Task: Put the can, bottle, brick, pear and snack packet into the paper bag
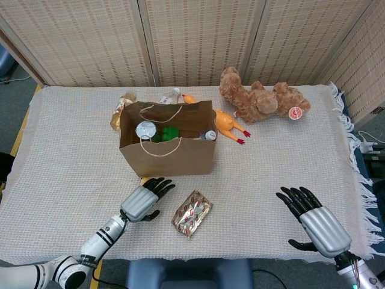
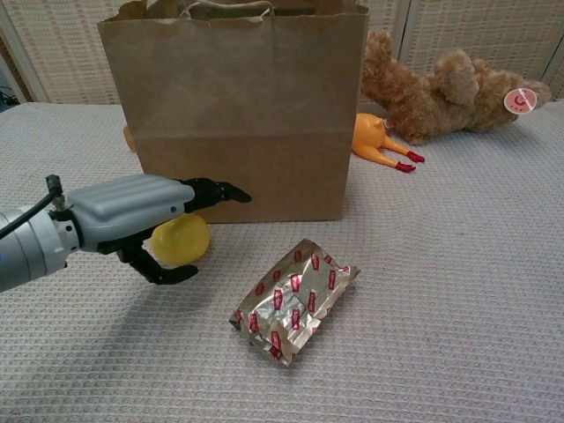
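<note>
Two hands are showing over the cloth-covered desk, with the paper bag serving as landmark. The paper bag is standing upright and open near the middle of the desk; inside it a can is sitting at the left, a green brick is lying in the middle, and a bottle is showing only its cap end at the right. The pear, yellow, is lying on the desk just in front of the bag's left corner; in the head view it is hidden under the left hand. The left hand is hovering over the pear with its fingers extended toward the bag and its thumb curling below the fruit; whether it is touching the pear cannot be told, and it is not grasping it. The snack packet, silver with red print, is lying flat in front of the bag, slightly right of the pear. The right hand is hanging well to the right of the bag near the desk's front edge, fingers released and spread, holding nothing. A teddy bear and an orange rubber chicken are lying behind and right of the bag.
</note>
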`<action>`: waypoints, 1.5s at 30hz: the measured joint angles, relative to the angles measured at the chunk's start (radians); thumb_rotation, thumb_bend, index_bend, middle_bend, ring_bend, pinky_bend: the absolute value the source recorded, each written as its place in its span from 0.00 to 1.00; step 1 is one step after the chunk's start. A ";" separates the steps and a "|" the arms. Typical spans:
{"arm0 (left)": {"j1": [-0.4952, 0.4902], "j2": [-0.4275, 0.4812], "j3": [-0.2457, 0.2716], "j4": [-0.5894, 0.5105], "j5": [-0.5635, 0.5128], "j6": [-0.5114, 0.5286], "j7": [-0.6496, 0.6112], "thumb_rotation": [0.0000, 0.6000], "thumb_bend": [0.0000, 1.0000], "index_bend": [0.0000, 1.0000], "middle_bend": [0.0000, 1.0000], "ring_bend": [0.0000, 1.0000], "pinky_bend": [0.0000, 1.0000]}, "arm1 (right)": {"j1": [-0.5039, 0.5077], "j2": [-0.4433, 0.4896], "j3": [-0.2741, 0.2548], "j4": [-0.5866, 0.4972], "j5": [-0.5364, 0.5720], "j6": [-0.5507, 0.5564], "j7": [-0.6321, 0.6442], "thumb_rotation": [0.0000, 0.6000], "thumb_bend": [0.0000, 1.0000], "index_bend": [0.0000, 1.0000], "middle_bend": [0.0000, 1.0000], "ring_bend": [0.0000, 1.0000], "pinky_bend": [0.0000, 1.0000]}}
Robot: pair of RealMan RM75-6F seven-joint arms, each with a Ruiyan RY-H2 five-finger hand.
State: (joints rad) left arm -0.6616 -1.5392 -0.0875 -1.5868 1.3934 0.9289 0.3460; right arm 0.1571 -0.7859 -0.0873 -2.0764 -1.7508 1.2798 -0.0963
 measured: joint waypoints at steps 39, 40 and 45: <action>0.159 0.216 0.007 -0.010 -0.042 0.334 -0.100 1.00 0.58 0.62 0.63 0.59 0.73 | -0.005 0.001 -0.011 -0.002 -0.025 0.009 0.001 1.00 0.02 0.00 0.00 0.00 0.00; 0.172 0.230 -0.005 -0.019 -0.046 0.361 -0.114 1.00 0.57 0.62 0.63 0.59 0.73 | -0.005 0.001 -0.011 -0.003 -0.026 0.008 -0.001 1.00 0.02 0.00 0.00 0.00 0.00; 0.222 0.265 -0.128 -0.093 -0.128 0.480 -0.237 1.00 0.58 0.62 0.63 0.59 0.73 | -0.004 -0.003 -0.014 -0.009 -0.034 0.003 -0.017 1.00 0.02 0.00 0.00 0.00 0.00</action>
State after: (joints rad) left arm -0.4397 -1.2745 -0.2158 -1.6801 1.2649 1.4087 0.1092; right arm 0.1527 -0.7891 -0.1012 -2.0858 -1.7846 1.2832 -0.1132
